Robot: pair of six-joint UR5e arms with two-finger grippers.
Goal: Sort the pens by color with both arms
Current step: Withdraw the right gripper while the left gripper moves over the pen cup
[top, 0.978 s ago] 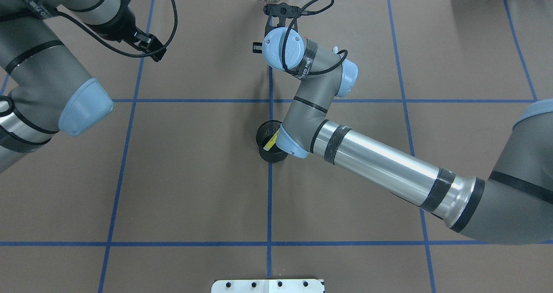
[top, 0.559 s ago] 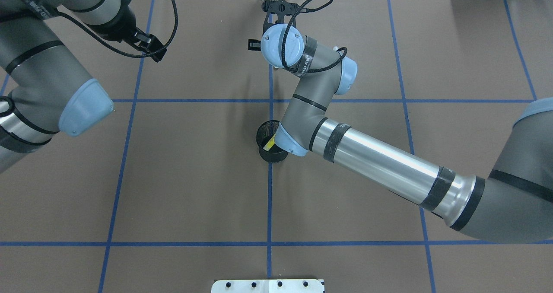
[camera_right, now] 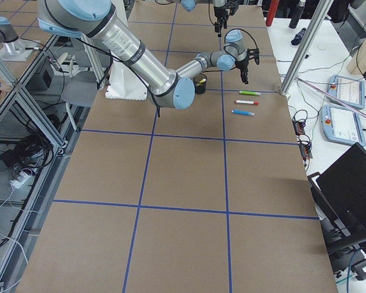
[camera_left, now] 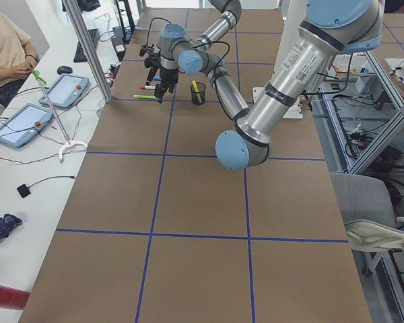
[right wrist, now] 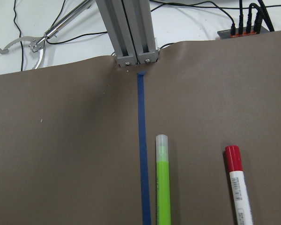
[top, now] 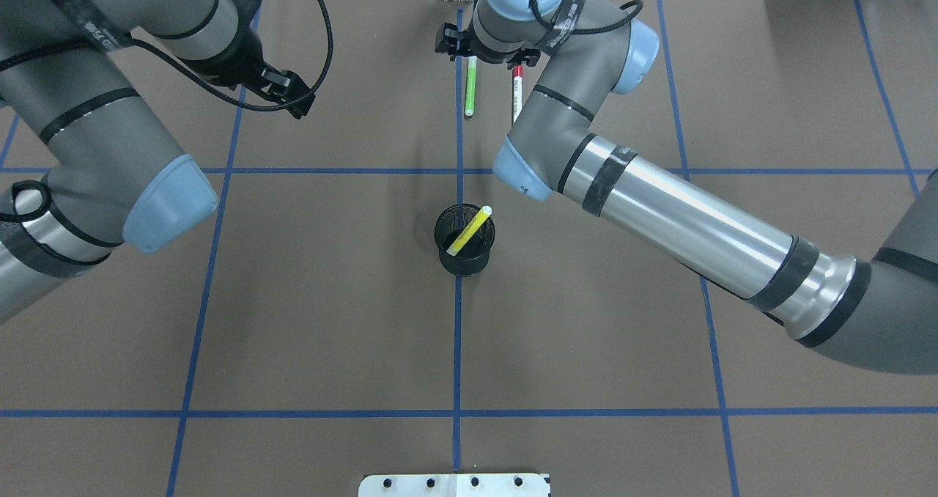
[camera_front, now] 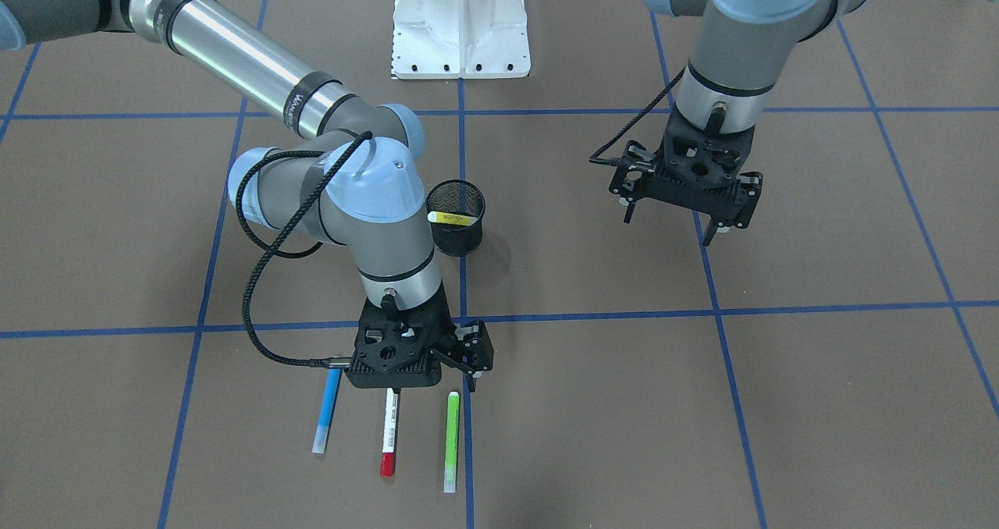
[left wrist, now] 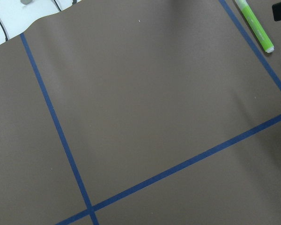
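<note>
We see the yellow pen (top: 469, 231) leaning in the black mesh cup (top: 463, 262) at the middle of the table (top: 330, 321), while the green pen (top: 470, 86) and the red-ended white pen (top: 516, 97) lie side by side, apart, at the far edge beneath the wrist of the right arm (top: 689, 211).

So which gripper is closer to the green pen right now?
Right. The right gripper hangs well above the row of pens, at the green pen's robot-side end. The left gripper hovers far off to the side, over bare table.
</note>
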